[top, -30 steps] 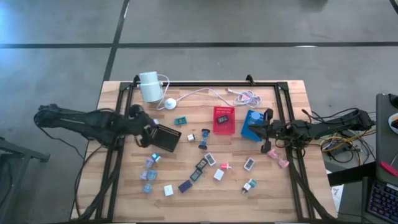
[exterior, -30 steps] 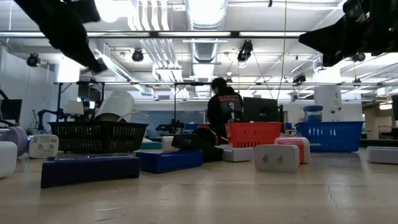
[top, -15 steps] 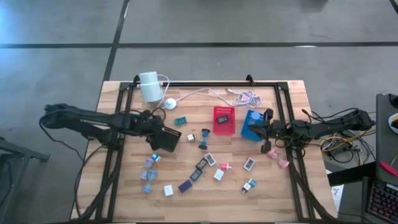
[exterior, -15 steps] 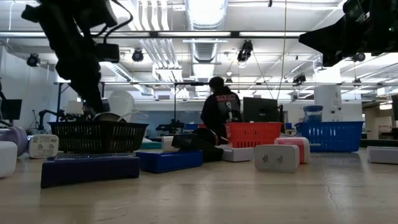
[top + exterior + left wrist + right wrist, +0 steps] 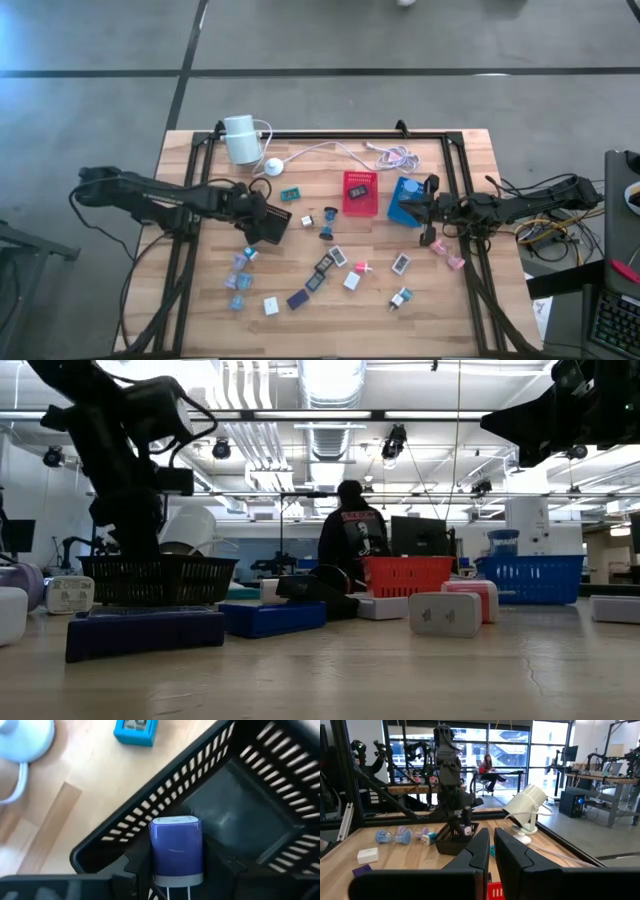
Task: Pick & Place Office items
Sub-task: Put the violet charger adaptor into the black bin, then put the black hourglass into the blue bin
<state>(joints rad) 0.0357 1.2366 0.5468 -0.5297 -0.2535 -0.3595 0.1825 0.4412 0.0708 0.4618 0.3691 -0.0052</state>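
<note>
Now left end effector (image 5: 176, 870) grips purple item (image 5: 176, 849) over black tray (image 5: 260, 805).

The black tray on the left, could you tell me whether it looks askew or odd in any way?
Yes. The black tray sits turned at an angle to the table's edges, unlike the squarer red tray. The left gripper holds a purple item over its rim.

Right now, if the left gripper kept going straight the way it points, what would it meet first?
Probably the floor of the black slatted tray: the left gripper, shut on a purple rectangular item, points into it. Depth is unclear.
</note>
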